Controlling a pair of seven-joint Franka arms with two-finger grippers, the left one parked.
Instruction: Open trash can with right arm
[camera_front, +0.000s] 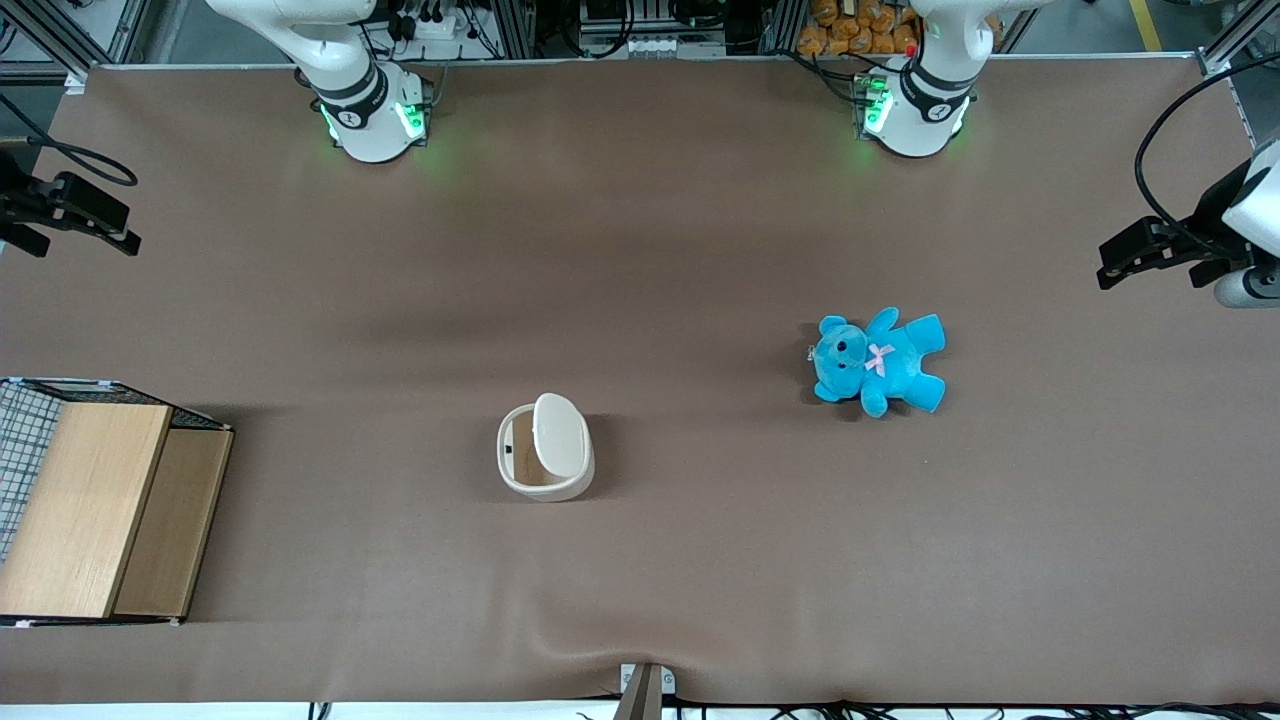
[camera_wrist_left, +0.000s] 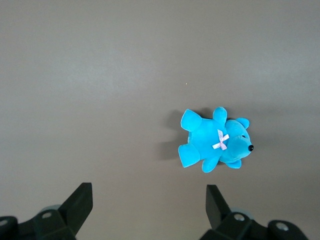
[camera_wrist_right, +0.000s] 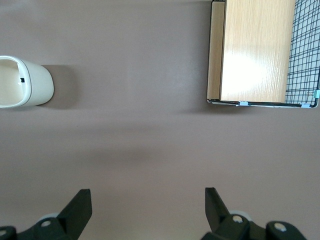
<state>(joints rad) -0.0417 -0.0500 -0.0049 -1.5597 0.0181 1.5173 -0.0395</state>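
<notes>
**A:** Where's your pincer (camera_wrist_right: 145, 210) relative to the bin?

**B:** Well apart from it. My right arm (camera_front: 70, 210) is raised at the working end of the tabletop (camera_front: 640, 250), and the pincer hangs released, fingers (camera_wrist_right: 80, 207) spread wide with nothing between them. The trash can (camera_front: 545, 447) stands out in the middle of the tabletop, nearer the front camera than the pincer, well clear of the wooden box (camera_front: 100, 505).

**A:** And the lid?

**B:** I judge the job mostly done: the lid (camera_front: 558, 434) is tipped up on its hinge and I can see the tan inside through the mouth. In the wrist view the trash can (camera_wrist_right: 25, 81) shows its open mouth too.

**A:** So what does the next move turn on?

**B:** If any push is left, I'd have to travel the pincer sideways toward the bin and down. My arm is the nearer one; the blue teddy (camera_front: 878, 362) lies toward the parked end, out of the way.
</notes>
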